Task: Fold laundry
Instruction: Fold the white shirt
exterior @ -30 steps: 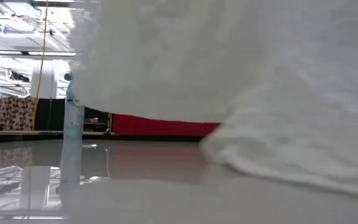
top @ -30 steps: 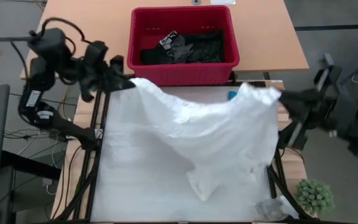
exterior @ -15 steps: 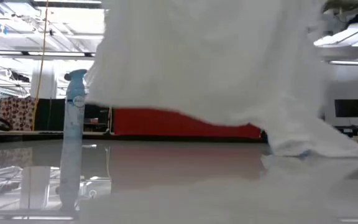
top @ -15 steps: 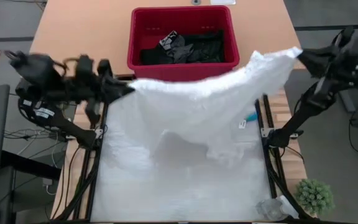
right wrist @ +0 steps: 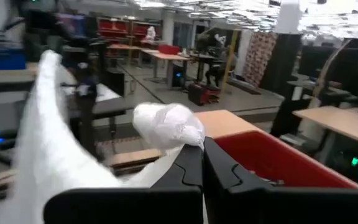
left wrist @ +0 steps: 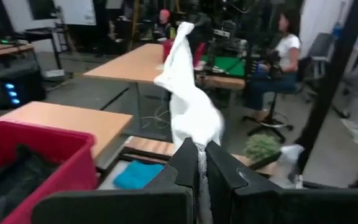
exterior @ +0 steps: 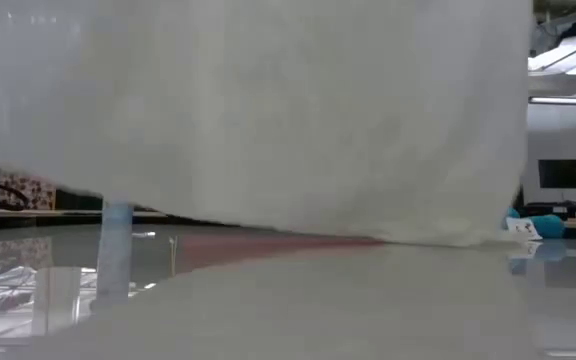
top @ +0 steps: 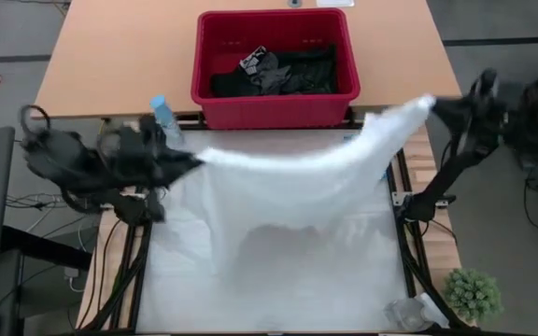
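A white lacy-textured garment (top: 297,173) is stretched in the air between my two grippers and hangs as a sheet over the table. My left gripper (top: 192,161) is shut on its left end, over the table's left rail. My right gripper (top: 435,105) is shut on its right end, at the far right corner. In the low view the garment (exterior: 268,110) fills most of the picture, and its lower edge (exterior: 438,236) reaches about table level. Black laundry (top: 278,70) lies in the red basket (top: 274,105). My left gripper pinches a bunched end of the white garment (left wrist: 199,155) between its two fingers, coming level from the table's left side. The cloth runs away from the fingers in a taut band. My right gripper pinches the other bunched end (right wrist: 178,138) between its fingers, level, from the table's right side. A small wad of cloth (right wrist: 166,123) sticks out beyond the fingertips.
The red basket stands just beyond the table's far edge. A spray bottle (top: 162,116) stands at the far left corner. A small teal item (top: 348,140) lies at the far right. A potted plant (top: 473,294) and clear wrapping (top: 407,313) sit at the near right corner.
Both grippers stayed shut on the garment. The left one has gone toward the near edge and rolled. The right one swung out toward the far right corner, then sank a little. The garment, held slack in the air before, is now drawn taut and hangs as a sheet.
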Action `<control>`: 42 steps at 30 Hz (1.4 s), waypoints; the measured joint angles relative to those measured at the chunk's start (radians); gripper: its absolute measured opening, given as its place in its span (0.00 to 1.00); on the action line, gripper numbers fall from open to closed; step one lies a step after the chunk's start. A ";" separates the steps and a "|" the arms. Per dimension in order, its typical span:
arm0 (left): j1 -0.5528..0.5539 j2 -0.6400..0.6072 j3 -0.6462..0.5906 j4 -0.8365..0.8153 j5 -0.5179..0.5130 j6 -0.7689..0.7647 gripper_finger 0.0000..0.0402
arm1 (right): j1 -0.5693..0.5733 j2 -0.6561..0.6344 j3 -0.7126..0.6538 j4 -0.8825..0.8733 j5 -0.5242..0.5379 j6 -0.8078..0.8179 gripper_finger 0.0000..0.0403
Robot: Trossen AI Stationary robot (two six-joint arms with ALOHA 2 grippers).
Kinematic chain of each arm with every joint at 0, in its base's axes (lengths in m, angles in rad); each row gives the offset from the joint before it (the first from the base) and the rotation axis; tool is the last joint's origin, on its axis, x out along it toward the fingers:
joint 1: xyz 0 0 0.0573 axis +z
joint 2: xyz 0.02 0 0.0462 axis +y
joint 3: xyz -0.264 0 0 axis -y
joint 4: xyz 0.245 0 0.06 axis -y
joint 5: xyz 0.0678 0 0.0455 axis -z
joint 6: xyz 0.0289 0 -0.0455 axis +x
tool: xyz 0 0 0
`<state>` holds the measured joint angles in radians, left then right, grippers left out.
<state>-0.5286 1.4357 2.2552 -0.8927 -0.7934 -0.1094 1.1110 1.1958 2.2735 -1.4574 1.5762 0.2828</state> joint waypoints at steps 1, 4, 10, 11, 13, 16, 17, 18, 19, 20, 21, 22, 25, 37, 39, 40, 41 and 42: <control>0.010 -0.017 0.001 -0.013 -0.005 -0.001 0.00 | -0.005 -0.024 -0.009 0.022 0.002 -0.045 0.04; 0.064 -0.055 0.001 -0.071 -0.004 -0.006 0.00 | -0.022 -0.102 -0.032 -0.060 -0.002 -0.005 0.04; 0.237 -0.071 -0.025 -0.084 0.178 0.111 0.00 | -0.020 -0.329 -0.246 -0.090 -0.032 0.079 0.04; 0.279 -0.071 -0.042 -0.071 0.232 0.127 0.00 | -0.018 -0.369 -0.297 -0.110 -0.042 0.138 0.04; 0.366 -0.071 -0.097 -0.049 0.351 0.126 0.00 | -0.020 -0.472 -0.419 -0.098 -0.071 0.217 0.04; 0.477 -0.086 -0.220 -0.039 0.509 0.088 0.00 | -0.019 -0.589 -0.619 -0.032 -0.123 0.286 0.04; 0.502 -0.099 -0.275 -0.010 0.551 0.076 0.00 | -0.019 -0.625 -0.691 -0.021 -0.141 0.307 0.04; 0.522 -0.122 -0.335 0.040 0.587 0.070 0.00 | -0.019 -0.656 -0.756 0.007 -0.146 0.329 0.04; 0.535 -0.151 -0.401 0.091 0.615 0.062 0.00 | -0.018 -0.685 -0.820 0.042 -0.153 0.348 0.04; 0.541 -0.185 -0.470 0.139 0.640 0.059 0.00 | -0.020 -0.711 -0.886 0.075 -0.176 0.366 0.04; 0.542 -0.226 -0.547 0.202 0.657 0.053 0.00 | -0.023 -0.736 -0.951 0.113 -0.209 0.384 0.04; 0.542 -0.267 -0.626 0.271 0.667 0.042 0.00 | -0.028 -0.762 -1.011 0.153 -0.241 0.401 0.04; 0.534 -0.406 -0.896 0.476 0.694 -0.059 0.00 | -0.031 -0.796 -1.179 0.335 -0.320 0.432 0.04; 0.331 -0.729 -1.627 1.084 0.544 -0.325 0.00 | -0.018 -0.680 -1.591 1.256 -0.307 0.142 0.04; 0.289 -0.737 -1.673 1.169 0.526 -0.362 0.00 | -0.018 -0.639 -1.647 1.392 -0.303 0.157 0.04; 0.265 -0.736 -1.684 1.195 0.522 -0.377 0.00 | -0.017 -0.619 -1.672 1.467 -0.311 0.159 0.04; 0.238 -0.727 -1.689 1.215 0.515 -0.386 0.00 | -0.018 -0.596 -1.685 1.556 -0.324 0.156 0.04; 0.207 -0.714 -1.689 1.237 0.502 -0.393 0.00 | -0.020 -0.563 -1.690 1.657 -0.347 0.147 0.04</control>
<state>-0.3219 0.7220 0.5667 0.3447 -0.2917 -0.5022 1.0907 0.6328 0.5831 0.1998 1.2296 0.4302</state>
